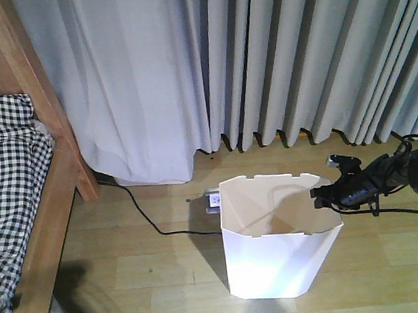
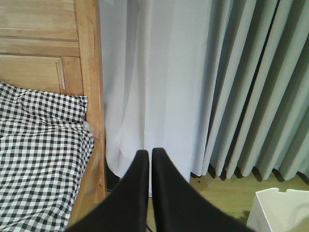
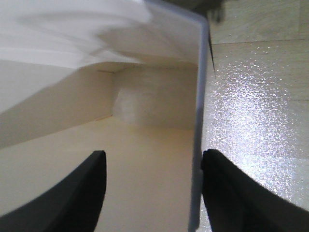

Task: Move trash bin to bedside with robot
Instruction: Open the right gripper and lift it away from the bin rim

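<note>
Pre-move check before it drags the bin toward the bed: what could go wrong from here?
1. The right gripper is open, straddling the trash bin wall at the rim; a shallow hold there could slip or tip the tapered bin.
2. A black cable crosses the floor between the bin and the bed frame and could snag the bin.
3. The thin wall may flex under pull.

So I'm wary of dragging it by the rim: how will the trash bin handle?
The trash bin is empty and thin-walled, so probably light, with a rim that flexes. The right gripper straddles one wall; pulled high, the tapered bin may tip.
</note>
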You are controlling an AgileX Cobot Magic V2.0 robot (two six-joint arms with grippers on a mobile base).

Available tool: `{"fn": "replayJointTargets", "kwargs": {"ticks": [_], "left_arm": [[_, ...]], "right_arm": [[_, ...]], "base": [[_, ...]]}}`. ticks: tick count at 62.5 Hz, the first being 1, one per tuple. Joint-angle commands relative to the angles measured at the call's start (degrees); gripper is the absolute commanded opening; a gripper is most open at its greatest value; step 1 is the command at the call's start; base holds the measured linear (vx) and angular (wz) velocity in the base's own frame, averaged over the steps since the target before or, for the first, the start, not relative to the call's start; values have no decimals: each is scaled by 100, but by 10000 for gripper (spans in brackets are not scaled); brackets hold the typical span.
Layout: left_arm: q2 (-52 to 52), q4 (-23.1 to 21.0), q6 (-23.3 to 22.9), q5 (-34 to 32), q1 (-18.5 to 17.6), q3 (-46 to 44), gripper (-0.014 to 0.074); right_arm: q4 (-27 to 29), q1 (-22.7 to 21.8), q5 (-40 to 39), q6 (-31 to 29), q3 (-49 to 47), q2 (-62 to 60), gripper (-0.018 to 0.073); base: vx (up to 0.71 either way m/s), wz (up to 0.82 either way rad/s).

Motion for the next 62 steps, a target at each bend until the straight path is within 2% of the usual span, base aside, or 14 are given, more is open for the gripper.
{"fn": "replayJointTargets", "kwargs": {"ticks": [1, 6, 14, 23, 35, 42, 51, 62], "left_arm": [[-83, -24, -35, -395, 3, 67, -6], [-83, -24, -35, -395, 3, 67, -6], [-83, -24, -35, -395, 3, 67, -6], [-83, -24, -35, -395, 3, 67, -6], [-83, -24, -35, -395, 3, 67, -6], [-83, -24, -35, -395, 3, 67, -6], [-83, -24, -35, -395, 3, 67, -6], [-83, -24, -35, -395, 3, 67, -6]], "right_arm": [[-26, 13, -11, 192, -94, -422, 426], [-207, 13, -84, 504, -94, -480, 426], [-819, 13, -316, 973, 124, -700, 426], [-1327, 13, -1339, 1375, 1170, -1321, 426], [-1369, 21, -1800, 852, 2780, -2431, 426], [-1369, 26, -2126, 624, 3746, -3304, 426], [-1373, 31, -2242, 45, 4810, -4730, 426], [-1364, 31, -2183, 15, 5630, -6426, 426]], "base": [[0, 0], [0, 0], [0, 0], [0, 0], [0, 0], [0, 0], [0, 0], [0, 0]]}}
